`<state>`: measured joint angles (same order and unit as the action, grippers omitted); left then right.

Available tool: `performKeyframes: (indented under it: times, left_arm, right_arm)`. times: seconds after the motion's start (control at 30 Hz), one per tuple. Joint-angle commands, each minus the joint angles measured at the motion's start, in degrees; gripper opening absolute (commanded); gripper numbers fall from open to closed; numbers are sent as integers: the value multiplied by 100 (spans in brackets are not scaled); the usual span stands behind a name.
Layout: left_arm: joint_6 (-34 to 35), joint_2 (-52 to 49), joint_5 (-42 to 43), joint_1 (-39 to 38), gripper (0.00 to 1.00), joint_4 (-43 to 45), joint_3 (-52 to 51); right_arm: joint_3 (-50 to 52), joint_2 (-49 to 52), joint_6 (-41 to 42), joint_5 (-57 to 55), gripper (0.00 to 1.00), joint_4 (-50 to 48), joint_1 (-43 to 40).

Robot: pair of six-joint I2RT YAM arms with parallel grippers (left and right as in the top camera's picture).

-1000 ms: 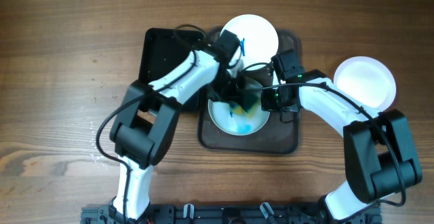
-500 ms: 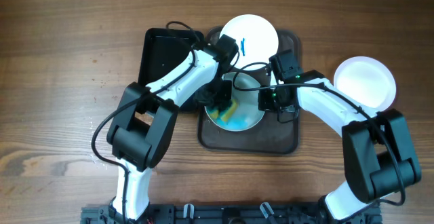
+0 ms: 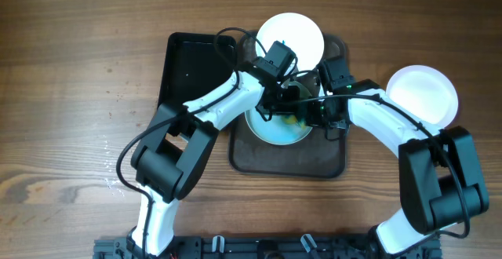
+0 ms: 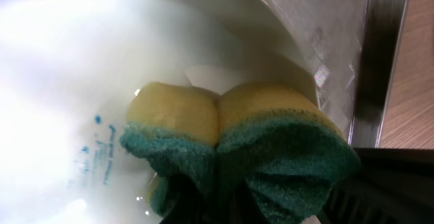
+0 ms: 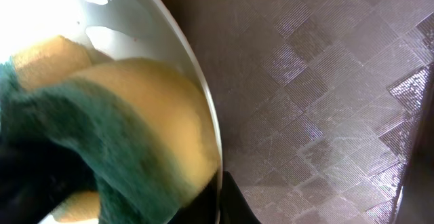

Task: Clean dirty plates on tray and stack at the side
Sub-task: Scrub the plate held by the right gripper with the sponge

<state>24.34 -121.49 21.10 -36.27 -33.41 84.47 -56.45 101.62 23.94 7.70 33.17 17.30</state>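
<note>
white plate (image 3: 271, 133) on the brown tray (image 3: 286, 161), left end effector (image 3: 286, 111) clamping a yellow-green sponge (image 4: 230, 142) against it, right end effector (image 3: 320, 118) gripping its rim, blue smear (image 4: 102, 156) beside sponge

A folded sponge (image 5: 146, 119), yellow with a green scouring face, sits in the white plate (image 5: 102, 7) just inside its curved rim, beside the dark brown, checker-textured tray (image 5: 325, 81).

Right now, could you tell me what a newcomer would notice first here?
Both arms crowd over one plate on the brown tray, where the left gripper pinches a folded yellow-and-green sponge against it. Blue smears show beside the sponge; a second plate sits on the table at right.
</note>
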Motion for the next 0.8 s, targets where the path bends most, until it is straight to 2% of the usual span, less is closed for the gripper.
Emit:
performKeyframes:
  times: [0.0,0.1,0.2,0.27,0.37,0.43,0.6,0.67,0.77]
  left_arm:
    - [7,-129,-1161,531,4,-120,-20]
    - [-439,-116,-2284,979,4,-789,-2]
    - [-660,-17,-2461,1207,4,-933,20]
    - [-656,-9,-2013,1167,4,-885,105]
    - [2,-17,-304,990,4,-424,96]
    - [168,-22,278,754,4,-44,90]
    - [323,-157,216,-63,4,450,87]
    - [337,-264,105,-33,4,413,87]
    - [116,-267,-831,323,4,-251,90]
  right_arm:
    - [181,232,-282,-232,4,188,63]
    - [181,232,-295,-232,4,210,63]
    - [181,232,-299,-234,4,219,63]
    - [181,232,-302,-234,4,256,63]
    - [181,232,-304,-234,4,269,63]
    - [181,232,-358,-232,4,275,63]
    - [181,232,-470,-234,4,339,63]
    - [181,232,-470,-234,4,358,63]
    - [181,232,-468,-234,4,356,63]
